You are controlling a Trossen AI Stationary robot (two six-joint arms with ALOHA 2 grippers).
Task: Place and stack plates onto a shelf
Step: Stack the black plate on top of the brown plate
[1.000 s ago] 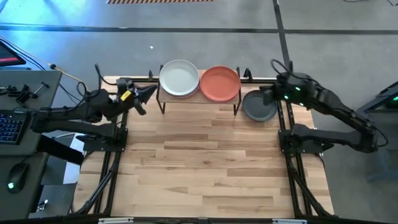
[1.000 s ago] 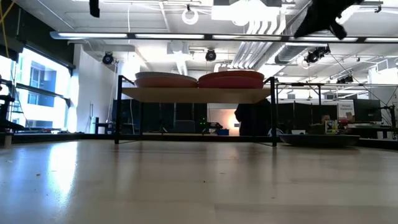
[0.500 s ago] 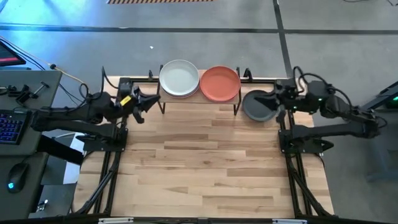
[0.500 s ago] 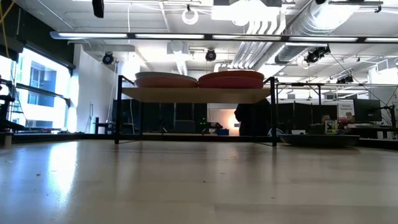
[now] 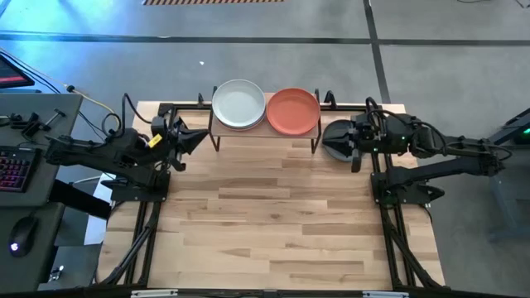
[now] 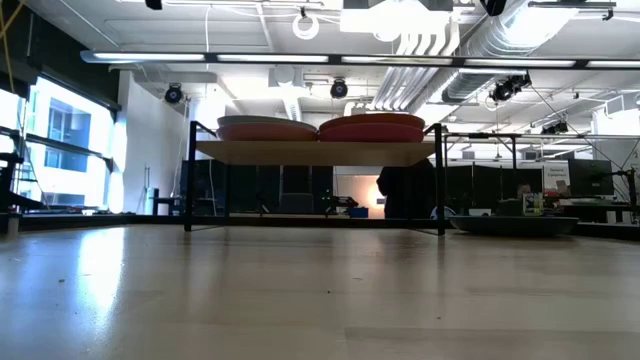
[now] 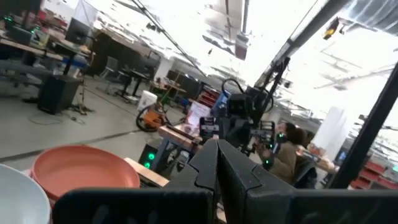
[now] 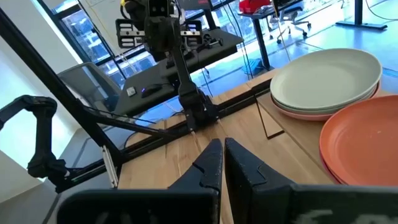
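Plates on the shelf (image 5: 265, 126): 2 stacks, a pale grey-white plate (image 5: 238, 103) on top at the left, a terracotta plate (image 5: 293, 111) on top at the right. Right wrist view shows a pink rim under the white one. The shelf stands at the far edge of the desk (image 5: 265, 215), centre. 1 dark grey plate (image 5: 336, 139) lies flat on the desk just right of the shelf, partly hidden by the right arm.

Right tool (image 5: 354, 145) sits over the middle of that grey plate, fingers together in the right wrist view, holding nothing. Left tool (image 5: 192, 139) hovers just left of the shelf, fingers together too, empty.

Step in hand looks like picking up the grey plate with the right tool. To do it well: part the fingers first, come in low at the rim on the right side, pinch the rim with 1 finger under and 1 over, lift clear above shelf height, then set it centred on the terracotta stack.

In the way: the shelf's black right leg (image 5: 315, 142) is just beside the plate, so sliding left risks a knock. Black frame rails run along the far desk edge. Left arm is well apart and not blocking. Keyboard (image 5: 12, 165) and mouse (image 5: 24, 233) lie off the desk, far left.
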